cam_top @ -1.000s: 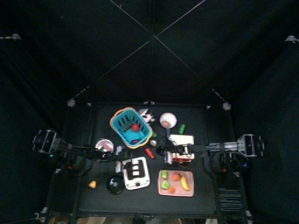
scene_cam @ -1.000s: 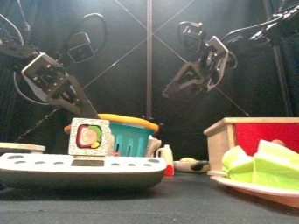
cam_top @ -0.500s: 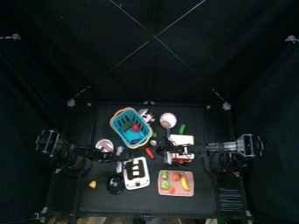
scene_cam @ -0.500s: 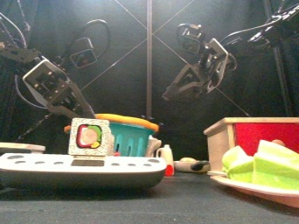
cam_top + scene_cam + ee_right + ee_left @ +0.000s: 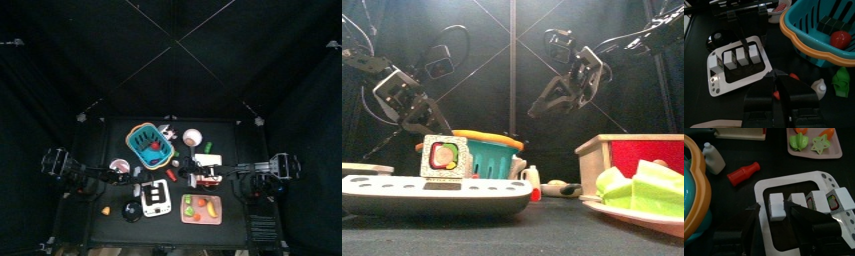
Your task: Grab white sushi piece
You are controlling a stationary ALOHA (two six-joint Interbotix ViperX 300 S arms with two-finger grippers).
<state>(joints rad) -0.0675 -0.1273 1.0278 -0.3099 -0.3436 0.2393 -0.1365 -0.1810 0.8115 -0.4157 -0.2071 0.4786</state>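
Note:
A white tray [image 5: 821,182] holds two plain white sushi pieces [image 5: 777,208] side by side and two rolls with a green and red filling [image 5: 836,199]. My left gripper [image 5: 779,221] hangs over the tray, jaws open on either side of the nearer white piece, not touching it. In the front view the left gripper [image 5: 405,100] is above the tray [image 5: 436,195] and a filled roll [image 5: 444,157]. My right gripper [image 5: 778,81] looks shut and empty, raised beside the tray [image 5: 716,75].
A teal basket with an orange rim [image 5: 817,30] holds a red ball [image 5: 839,37]. A red bottle [image 5: 744,173] and a white bottle [image 5: 712,158] lie by the tray. A pink plate of fruit [image 5: 841,153] and a red box [image 5: 639,158] stand at the right.
My left gripper has sunk a little toward the tray. The right arm has barely shifted.

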